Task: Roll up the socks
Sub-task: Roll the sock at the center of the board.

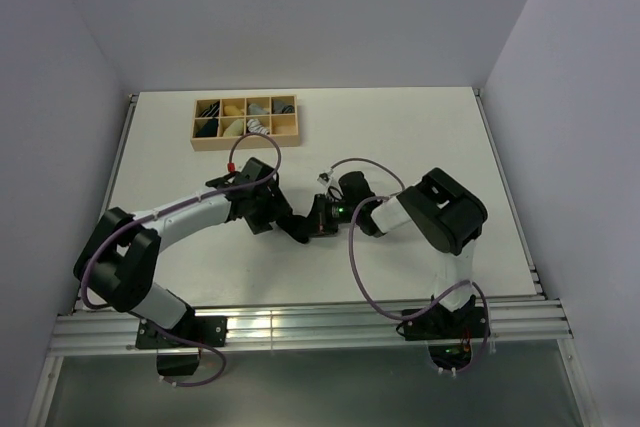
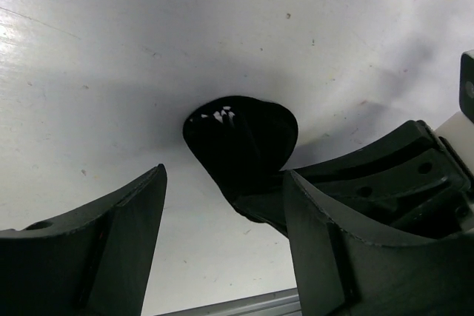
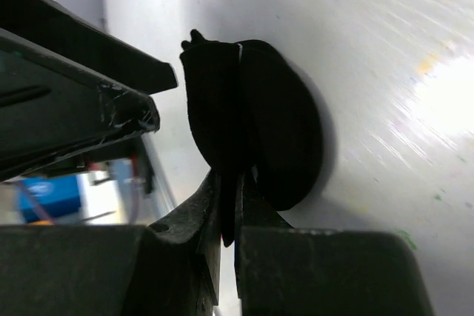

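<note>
Black sock point(image 2: 241, 138): a bunched lump on the table point(image 1: 420, 137), at the centre of the left wrist view. In the top view it is visible between the two claws.
Right gripper point(image 3: 235, 186): pressed together, pinching a fold of the sock.
Left gripper point(image 2: 222, 175): spread wide, fingers flanking the sock's near end, not clamping it.
Wooden box point(image 1: 247, 121): upper left of the top view, by the far table edge — well apart from the claws.
Open room: bare tabletop to the right and lower left; metal rail point(image 1: 300, 329) along the near edge.
</note>
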Robot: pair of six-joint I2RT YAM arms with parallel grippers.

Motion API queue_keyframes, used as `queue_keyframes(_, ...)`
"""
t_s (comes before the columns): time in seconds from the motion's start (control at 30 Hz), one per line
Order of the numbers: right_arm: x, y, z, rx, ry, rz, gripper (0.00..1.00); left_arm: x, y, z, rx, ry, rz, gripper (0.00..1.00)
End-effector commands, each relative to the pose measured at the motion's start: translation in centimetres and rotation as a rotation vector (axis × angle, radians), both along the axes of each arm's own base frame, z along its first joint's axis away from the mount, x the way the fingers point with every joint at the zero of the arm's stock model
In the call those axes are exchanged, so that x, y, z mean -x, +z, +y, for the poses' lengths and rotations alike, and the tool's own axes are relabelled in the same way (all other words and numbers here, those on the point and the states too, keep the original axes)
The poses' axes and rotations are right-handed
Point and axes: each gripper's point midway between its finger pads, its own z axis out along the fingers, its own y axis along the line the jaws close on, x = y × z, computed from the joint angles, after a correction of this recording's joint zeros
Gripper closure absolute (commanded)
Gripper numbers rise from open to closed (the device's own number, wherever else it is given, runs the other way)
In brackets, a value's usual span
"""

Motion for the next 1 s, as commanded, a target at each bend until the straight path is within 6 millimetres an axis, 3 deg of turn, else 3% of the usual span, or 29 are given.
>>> queue_keyframes(0.0,1.5,-1.2,-0.9,-0.031,-0.01,0.183,1.0,-0.5,-0.1,-0.9,0.039,0.013,-0.013,0.32)
queue_keyframes(0.37,1.5,-3.0,-1.8,-0.001,-0.058,0.269,1.0,-0.6,-2.8,-1.3,0.007,-0.01,0.045,0.39)
queue_keyframes(0.53,1.1,-3.3,-2.1,0.01,-0.075,0.247,1.0,-0.5,-3.8,-1.4,-0.015,-0.026,0.077,0.52)
queue_keyframes(0.63,0.4,-3.5,-2.7,0.071,-0.087,0.163,0.89,-0.5,-4.1,-1.2,-0.041,-0.037,0.09,0.69)
queue_keyframes(0.67,0.0,-2.7,-2.8,0.078,-0.089,0.119,0.82,-0.7,-3.8,-1.3,-0.045,-0.041,0.088,0.82)
queue_keyframes(0.73,-0.2,-2.4,-3.5,0.137,-0.085,0.043,0.74,-0.3,-4.2,-1.1,-0.071,-0.061,0.111,0.89)
queue_keyframes(0.77,-1.2,-0.9,-3.5,0.151,-0.112,-0.035,0.67,-0.6,-3.8,-1.3,-0.071,-0.07,0.108,0.94)
queue_keyframes(0.93,-2.1,1.3,-4.6,0.307,-0.127,-0.282,0.51,-0.3,-4.2,-1.0,-0.126,-0.114,0.15,1.0)
queue_keyframes(0.97,-3.1,1.4,-5.3,0.371,-0.182,-0.345,0.5,-0.3,-4.0,-1.0,-0.134,-0.123,0.157,1.0)
